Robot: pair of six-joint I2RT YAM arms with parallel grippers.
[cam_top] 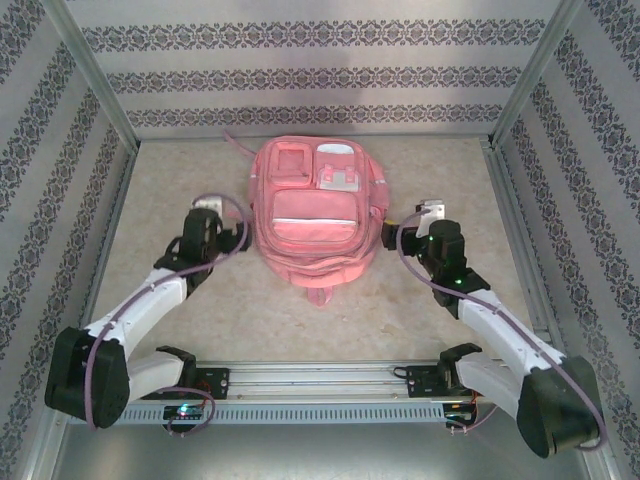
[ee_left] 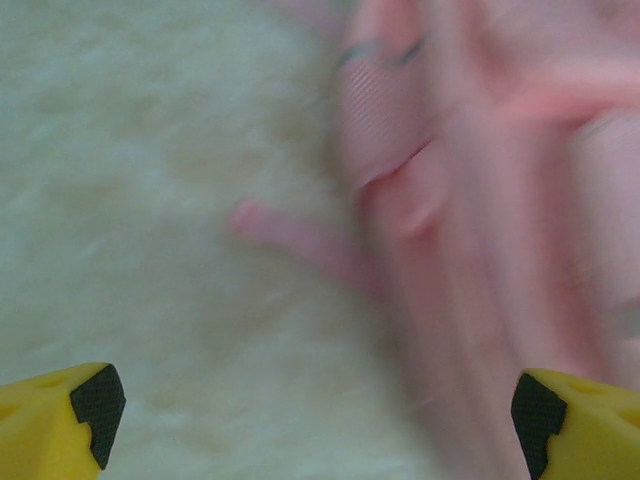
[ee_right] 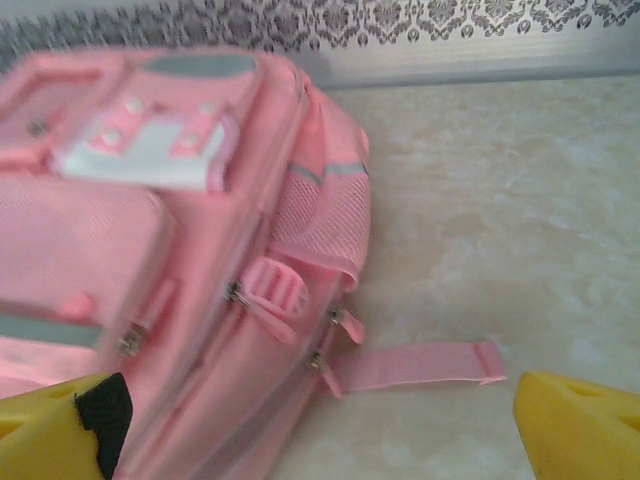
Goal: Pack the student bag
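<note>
The student bag (cam_top: 312, 215), a large pink backpack with white patches and a pale strip, lies flat in the middle of the table. My left gripper (cam_top: 240, 240) sits just off its left side. In the left wrist view this gripper (ee_left: 318, 420) is open, its yellow fingertips (ee_left: 95, 405) wide apart over the table, and the blurred bag (ee_left: 470, 200) is on the right. My right gripper (cam_top: 388, 235) is beside the bag's right side. In the right wrist view it (ee_right: 320, 430) is open and empty, with the bag (ee_right: 150, 250), its zip pulls and a loose pink strap (ee_right: 420, 365) ahead.
Patterned walls with metal posts (cam_top: 100, 90) close in the table on three sides. A metal rail (cam_top: 320, 380) carrying both arm bases runs along the near edge. Bare beige tabletop (cam_top: 170, 170) lies to the left and right of the bag.
</note>
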